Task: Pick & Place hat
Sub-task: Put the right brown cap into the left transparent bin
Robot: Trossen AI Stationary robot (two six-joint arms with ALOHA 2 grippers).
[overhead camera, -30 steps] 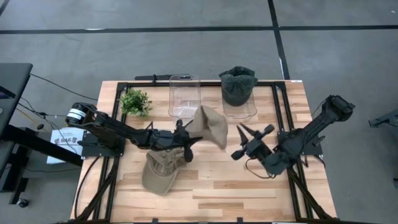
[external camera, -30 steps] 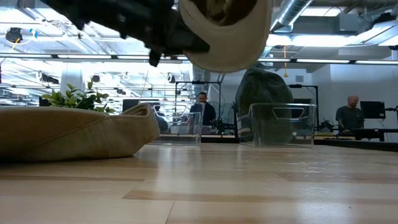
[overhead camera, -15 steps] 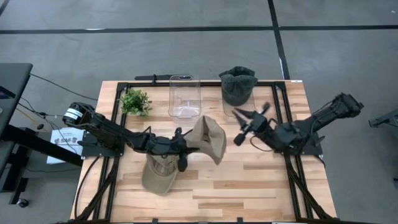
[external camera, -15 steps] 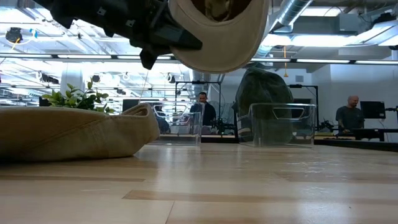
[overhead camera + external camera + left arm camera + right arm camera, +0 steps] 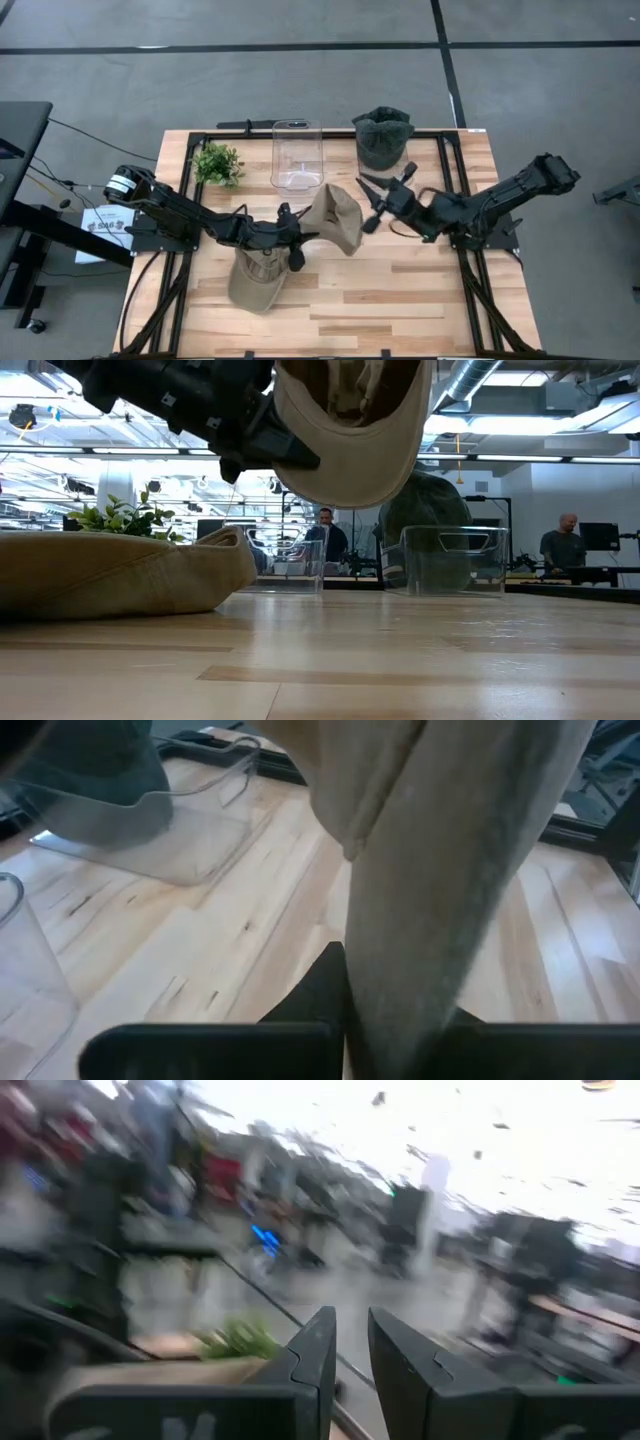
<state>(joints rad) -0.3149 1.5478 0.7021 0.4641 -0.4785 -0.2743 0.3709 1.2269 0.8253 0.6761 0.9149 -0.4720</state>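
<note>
The left pincer point(image 5: 303, 232) pinches the tan hat point(image 5: 338, 218) above the table point(image 5: 400, 290); the right pincer point(image 5: 372, 196), slightly spread, hovers near it.

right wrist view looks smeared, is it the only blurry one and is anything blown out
Right wrist view: the room is streaked with motion blur and the ceiling washes out white; only the right gripper's own fingers stay crisp. Left wrist view: the held tan hat sits too close and goes soft. Low view: ceiling lights glare. High view: evenly lit, sharp.
</note>
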